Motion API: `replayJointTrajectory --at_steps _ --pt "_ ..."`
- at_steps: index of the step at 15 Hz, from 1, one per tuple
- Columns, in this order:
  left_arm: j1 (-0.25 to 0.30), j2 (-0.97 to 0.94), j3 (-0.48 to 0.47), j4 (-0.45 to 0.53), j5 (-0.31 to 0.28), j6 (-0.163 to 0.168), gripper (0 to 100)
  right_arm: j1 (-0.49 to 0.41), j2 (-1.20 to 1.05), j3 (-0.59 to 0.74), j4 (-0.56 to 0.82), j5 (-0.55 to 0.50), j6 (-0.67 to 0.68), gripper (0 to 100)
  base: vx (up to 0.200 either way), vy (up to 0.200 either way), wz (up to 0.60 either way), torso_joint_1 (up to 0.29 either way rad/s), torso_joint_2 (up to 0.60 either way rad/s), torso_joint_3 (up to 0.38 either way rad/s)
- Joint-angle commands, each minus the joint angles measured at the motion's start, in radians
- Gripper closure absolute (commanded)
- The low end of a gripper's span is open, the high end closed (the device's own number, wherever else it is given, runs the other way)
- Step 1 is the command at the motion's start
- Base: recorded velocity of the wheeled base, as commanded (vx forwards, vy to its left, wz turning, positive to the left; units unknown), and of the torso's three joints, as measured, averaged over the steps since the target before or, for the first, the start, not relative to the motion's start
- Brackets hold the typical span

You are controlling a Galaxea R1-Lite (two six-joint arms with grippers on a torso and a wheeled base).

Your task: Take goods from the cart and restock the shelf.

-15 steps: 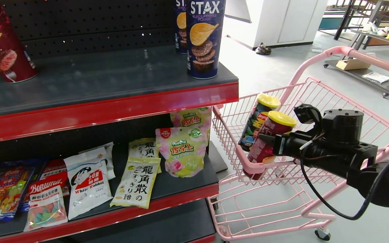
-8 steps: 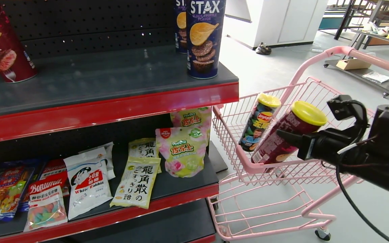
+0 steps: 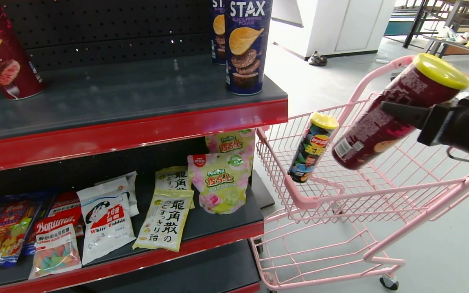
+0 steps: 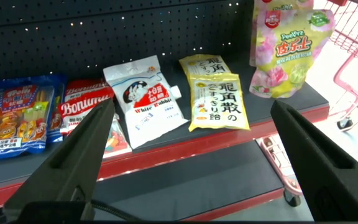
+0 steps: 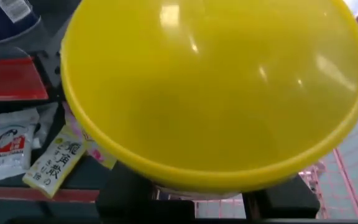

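Pick done: right gripper (image 3: 397, 112) pinches maroon can (image 3: 364, 134) above cart (image 3: 299, 199); next, stand it on upper shelf (image 3: 116, 93); left gripper (image 4: 192, 109) spread, empty

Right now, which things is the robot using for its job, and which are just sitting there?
For the job: maroon chip can in the right gripper; small can leaning in the pink cart; upper shelf.
Just there: sweet bags on the lower shelf; blue tubes already stocked; shoes on the floor.
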Motion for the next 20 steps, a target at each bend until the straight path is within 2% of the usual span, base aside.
replayJointTrajectory --at_steps 1,3,4,7,9,15,20 --pt "0.000 0.001 0.000 0.000 0.000 0.000 0 -0.016 -0.299 -0.072 0.361 -0.139 -0.048 100 0.000 0.000 0.00 0.000 0.00 0.000" --pt "0.000 0.001 0.000 0.000 -0.002 0.000 0 -0.022 -0.537 -0.008 0.687 -0.178 -0.093 100 0.000 0.000 0.00 0.000 0.00 0.000" --pt "0.000 0.001 0.000 0.000 -0.003 0.000 0 -0.032 -0.628 0.032 0.759 -0.188 -0.093 100 0.000 0.000 0.00 0.000 0.00 0.000" --pt "0.000 0.001 0.000 0.000 -0.005 -0.002 0 -0.112 -0.828 0.187 0.799 -0.224 -0.134 100 0.000 0.000 0.00 0.000 0.00 0.000" --pt "0.000 0.001 0.000 0.000 -0.007 -0.002 0 -0.132 -0.873 0.241 0.810 -0.231 -0.151 100 0.000 0.000 0.00 0.000 0.00 0.000" --pt "0.000 0.001 0.000 0.000 -0.007 -0.002 0 -0.132 -0.881 0.250 0.810 -0.251 -0.175 100 0.000 0.000 0.00 0.000 -0.01 -0.008" --pt "0.000 0.001 0.000 0.000 -0.007 -0.002 0 -0.132 -0.882 0.250 0.804 -0.251 -0.188 100 0.000 0.000 0.00 0.072 -0.37 -0.296"
